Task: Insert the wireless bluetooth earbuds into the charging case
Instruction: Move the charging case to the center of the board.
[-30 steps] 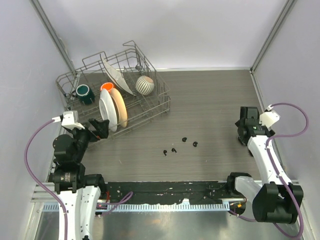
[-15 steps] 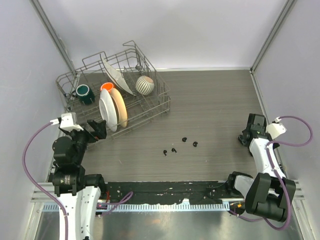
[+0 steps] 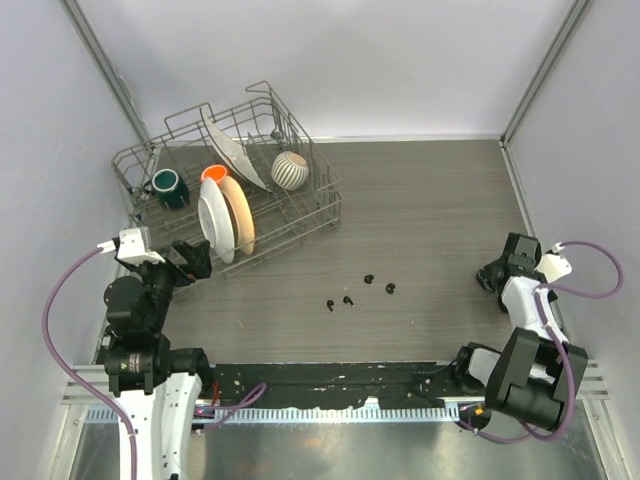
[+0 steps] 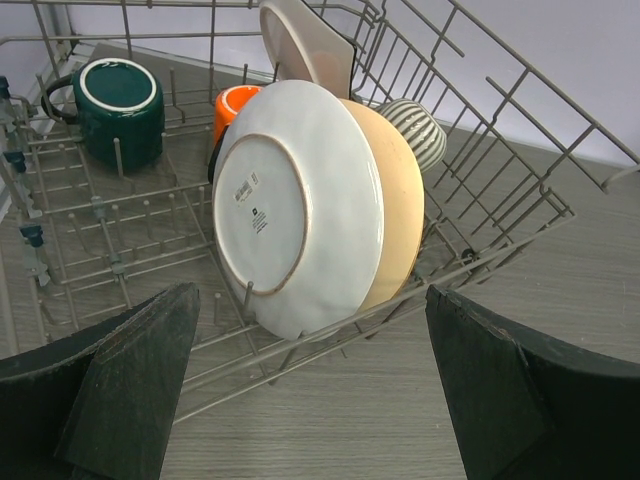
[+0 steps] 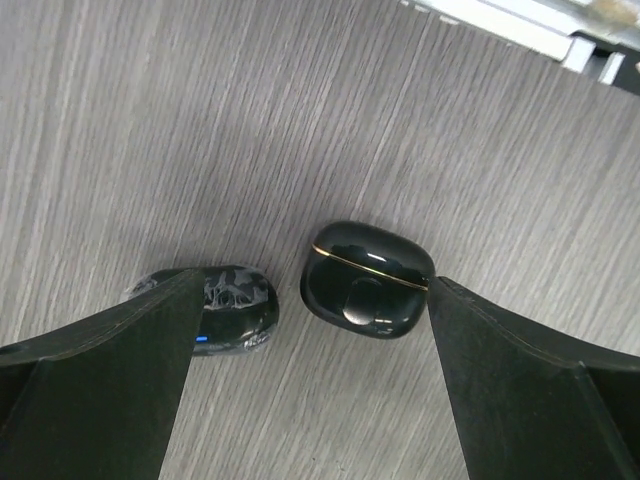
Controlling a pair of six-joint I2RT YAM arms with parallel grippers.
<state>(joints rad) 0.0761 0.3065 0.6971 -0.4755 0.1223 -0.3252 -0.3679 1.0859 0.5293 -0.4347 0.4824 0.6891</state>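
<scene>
Grey wood-grain table (image 3: 430, 200), enclosed by pale walls on three sides. Item 1: wire dish rack (image 3: 325, 205) at the far left, holding a teal mug (image 3: 168, 187), an orange cup (image 3: 213, 173), a white plate (image 3: 212, 222) standing on edge with a tan plate (image 3: 240, 213) right behind it, a tilted pale plate (image 3: 232, 150) and a ribbed pale vessel (image 3: 290, 170). Item 2: earbuds, four, black, loose on the table toward its near middle: a left pair close together (image 3: 329, 304) (image 3: 347, 299) and a right pair slightly farther back (image 3: 369, 277) (image 3: 390, 289). Item 3: charging case (image 5: 368, 280), glossy black with a thin gold line across it, apparently closed, lying flat near the table's right edge, well apart from the earbuds. Item 4: second case (image 5: 225, 305), dark with a marbled pattern and a small blue light, just beside the first and not touching it, partly hidden behind one finger. Item 5: right gripper (image 5: 316, 300), over the two cases, fingers spread wide with the charging case between them in the wrist view, nothing clamped. Item 6: left gripper (image 4: 313, 360), at the near edge of the rack facing the white plate, fingers likewise spread wide, holding nothing.
</scene>
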